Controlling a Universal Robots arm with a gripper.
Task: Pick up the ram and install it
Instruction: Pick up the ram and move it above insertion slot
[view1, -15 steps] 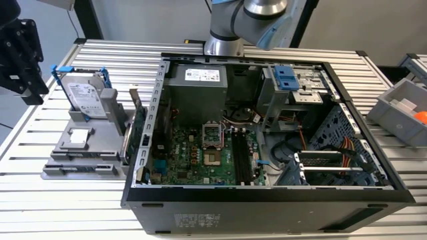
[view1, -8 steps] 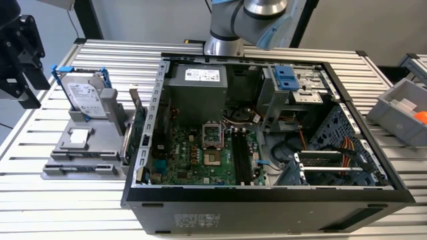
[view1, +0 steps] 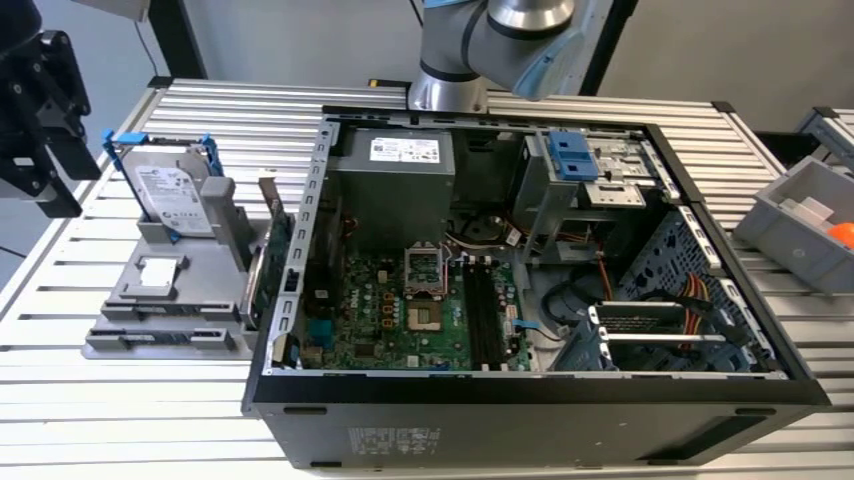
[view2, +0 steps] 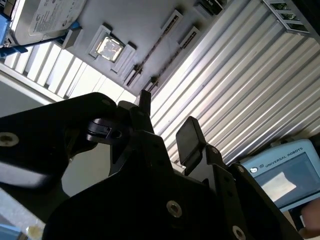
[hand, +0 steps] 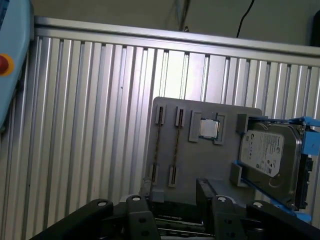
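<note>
The gripper (view2: 166, 111) is held open and empty above the grey holder (hand: 200, 165), where a hard drive (hand: 265, 152) and a chip (hand: 209, 128) are kept.

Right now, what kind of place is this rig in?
Likely a robotics lab bench for PC assembly: an open computer case on a slatted aluminium table, a grey fixture holding a hard drive beside it, a robot arm behind.
</note>
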